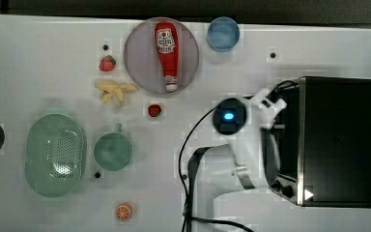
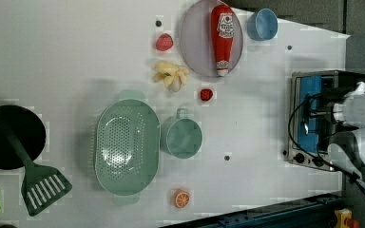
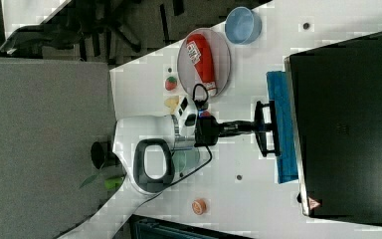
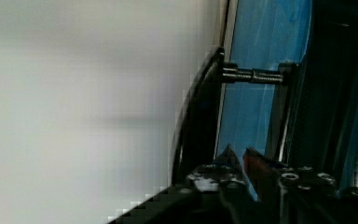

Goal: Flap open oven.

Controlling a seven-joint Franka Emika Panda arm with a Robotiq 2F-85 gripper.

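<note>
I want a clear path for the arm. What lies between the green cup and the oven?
Bare white table in the left view, save a small dark dot; nothing stands between the green cup and the oven.
</note>
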